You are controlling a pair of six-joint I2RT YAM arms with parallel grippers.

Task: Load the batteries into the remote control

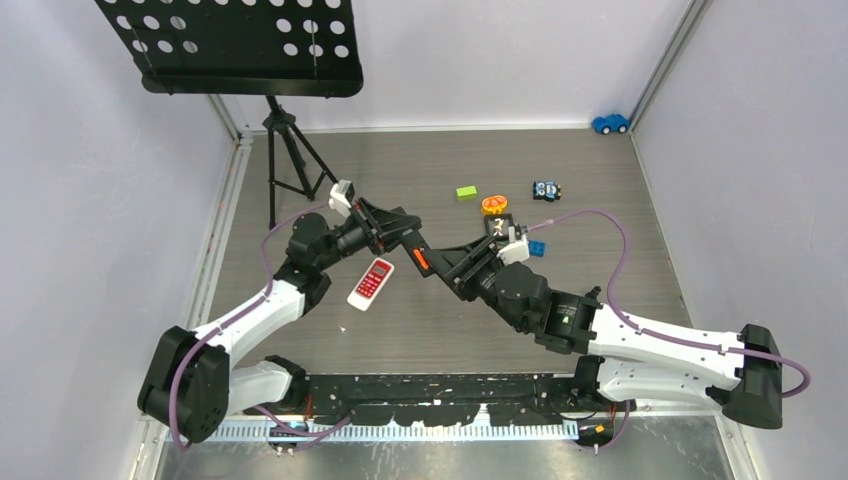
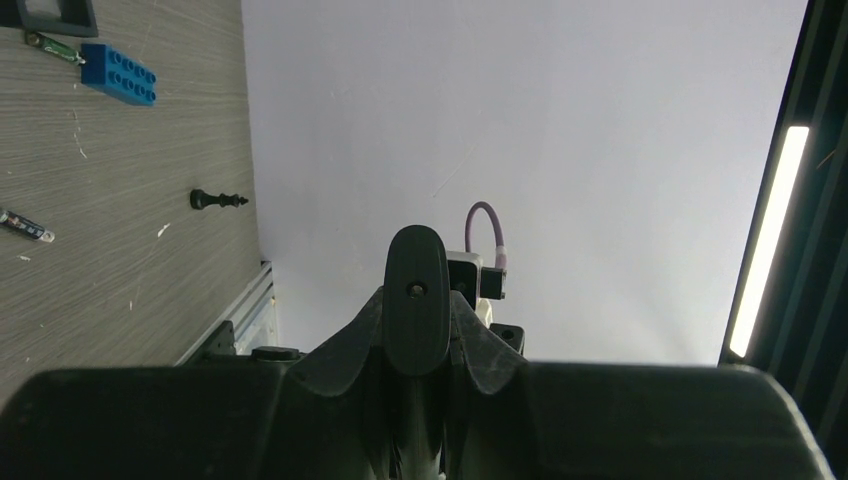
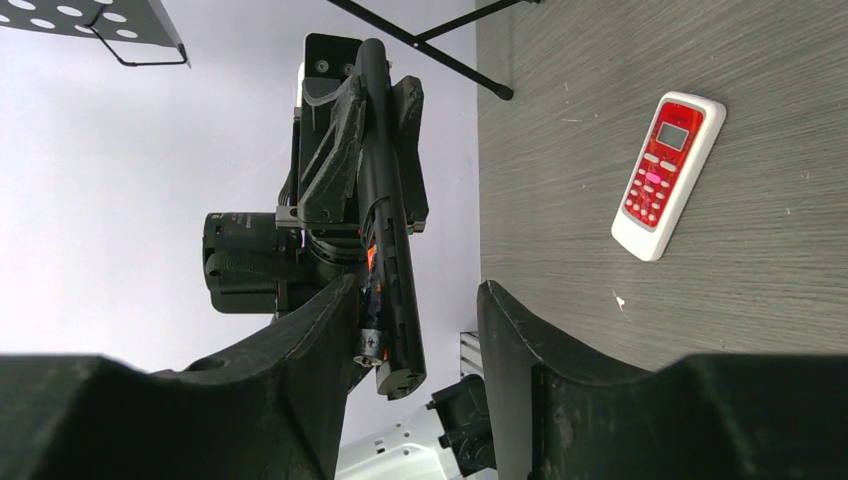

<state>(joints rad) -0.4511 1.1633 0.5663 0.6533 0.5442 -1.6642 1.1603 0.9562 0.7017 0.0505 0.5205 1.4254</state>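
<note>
1. Top view: the left tool point(image 1: 398, 237) is closed on a black remote point(image 1: 415, 252) and holds it above the table point(image 1: 420, 340). An orange battery point(image 1: 421, 260) shows in the remote. The right tool point(image 1: 458, 262) is at the remote's free end. A red remote point(image 1: 371, 283) lies on the table just beside them.
2. Left wrist: the left tool point(image 2: 417, 340) clamps the black remote point(image 2: 417, 295), seen end-on. On the table lie a blue brick point(image 2: 118, 73), a chess piece point(image 2: 218, 200) and – at the left edge – a loose battery point(image 2: 27, 227).
3. Right wrist: the right tool point(image 3: 417, 290) is open, with the black remote point(image 3: 385, 220) between its fingers but not gripped. The orange battery point(image 3: 371, 258) sits in the remote's open compartment, and its grey end shows just below, beside one finger. The red remote point(image 3: 668, 175) lies well apart.
</note>
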